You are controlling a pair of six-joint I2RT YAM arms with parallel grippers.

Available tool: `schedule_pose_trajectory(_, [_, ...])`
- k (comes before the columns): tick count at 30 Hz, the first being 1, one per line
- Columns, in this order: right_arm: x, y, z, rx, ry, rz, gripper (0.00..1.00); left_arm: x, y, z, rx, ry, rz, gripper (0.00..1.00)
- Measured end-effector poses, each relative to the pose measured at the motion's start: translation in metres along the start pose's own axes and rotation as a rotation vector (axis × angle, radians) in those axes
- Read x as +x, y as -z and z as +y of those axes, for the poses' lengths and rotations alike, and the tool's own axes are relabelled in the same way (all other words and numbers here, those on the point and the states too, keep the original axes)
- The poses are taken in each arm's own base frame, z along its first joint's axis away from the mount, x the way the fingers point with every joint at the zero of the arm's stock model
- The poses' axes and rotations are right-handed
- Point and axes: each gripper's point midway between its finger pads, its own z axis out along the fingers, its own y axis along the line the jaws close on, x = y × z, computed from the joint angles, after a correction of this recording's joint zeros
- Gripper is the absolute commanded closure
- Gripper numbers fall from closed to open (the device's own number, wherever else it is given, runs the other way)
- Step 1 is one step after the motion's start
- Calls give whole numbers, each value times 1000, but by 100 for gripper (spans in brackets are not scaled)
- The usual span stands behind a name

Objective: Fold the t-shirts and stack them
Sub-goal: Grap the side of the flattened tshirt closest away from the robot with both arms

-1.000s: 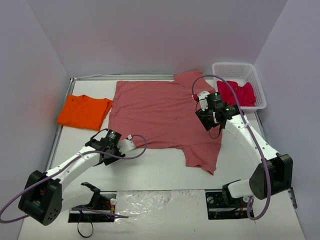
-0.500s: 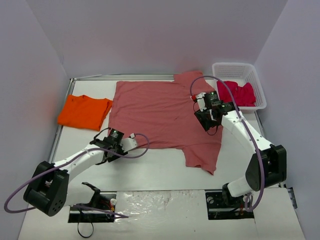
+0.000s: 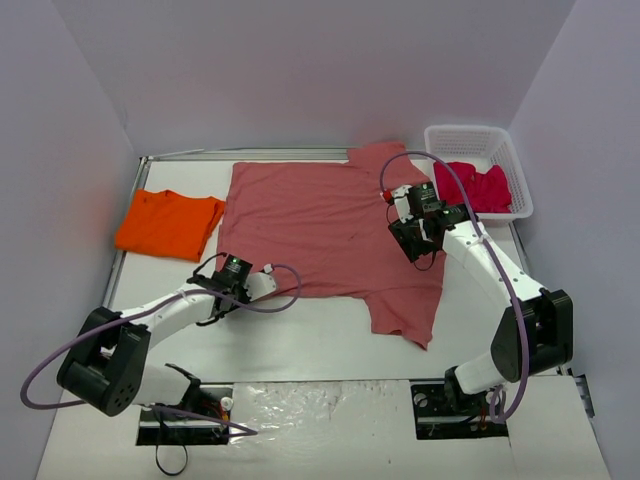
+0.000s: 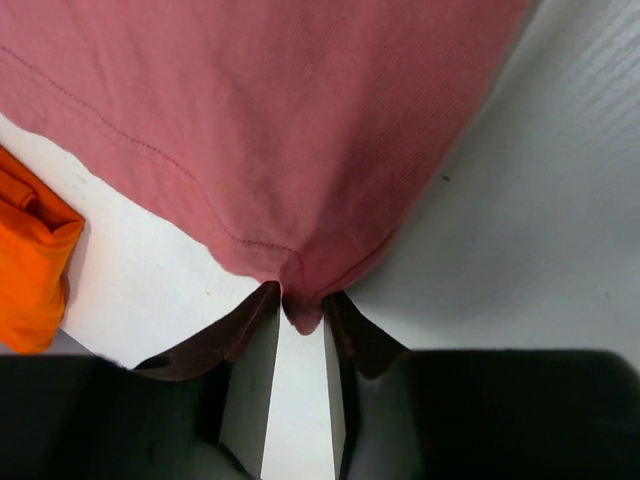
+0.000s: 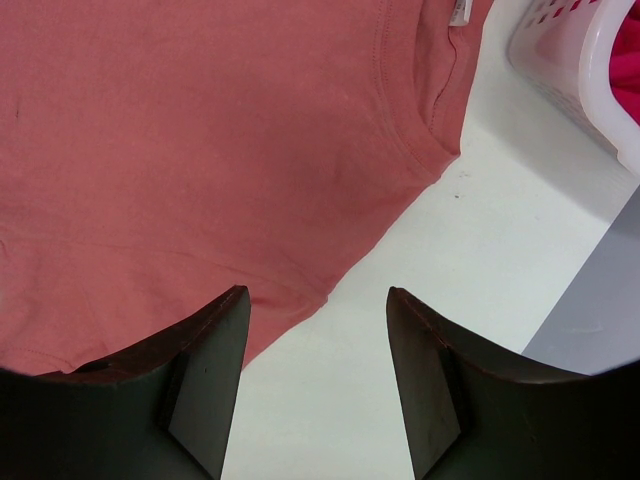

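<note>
The large brick-red t-shirt (image 3: 320, 225) lies spread flat mid-table, one sleeve pointing towards me. My left gripper (image 3: 227, 273) is at its near left corner. In the left wrist view that gripper (image 4: 303, 302) is shut on the hem corner of the brick-red t-shirt (image 4: 260, 120), pinched between the tips. My right gripper (image 3: 410, 238) hovers open over the shirt's right edge near the collar. In the right wrist view it (image 5: 318, 300) is empty above the shirt (image 5: 180, 150). The folded orange t-shirt (image 3: 170, 222) lies at the left. The crimson-pink t-shirt (image 3: 472, 186) sits in the basket.
A white plastic basket (image 3: 470, 133) stands at the back right and also shows in the right wrist view (image 5: 560, 50). The orange t-shirt (image 4: 30, 260) is close to the left of my left gripper. Crinkled clear plastic (image 3: 320, 405) lies at the near edge between the arm bases.
My left gripper has moved forward and right to the shirt's near left corner and now pinches it. My right gripper dipped slightly over the shirt edge, then held still.
</note>
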Motion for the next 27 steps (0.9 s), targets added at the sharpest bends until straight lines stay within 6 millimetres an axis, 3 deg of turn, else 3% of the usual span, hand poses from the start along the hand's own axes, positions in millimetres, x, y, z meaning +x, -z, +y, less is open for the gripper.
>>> schedule_pose_trajectory(5, [0,0,0,-1,0,0,47,-1,-3,-3,18,-1,0,97])
schedule_pose_trajectory(10, [0,0,3,-19,6,-3,49,-1,-3,-4,22,-3,2,98])
schedule_pose_trajectory(13, [5,2,11,-53,42,19,43,0,-3,-4,20,6,4,98])
schedule_pose_trajectory(16, [15,9,27,-109,125,58,39,0,0,-2,8,34,6,98])
schedule_pose_trajectory(23, [23,47,65,-230,323,20,38,-5,12,11,-48,117,-10,98])
schedule_pose_trajectory(27, [45,50,83,-297,402,77,38,-9,10,16,-63,151,4,98])
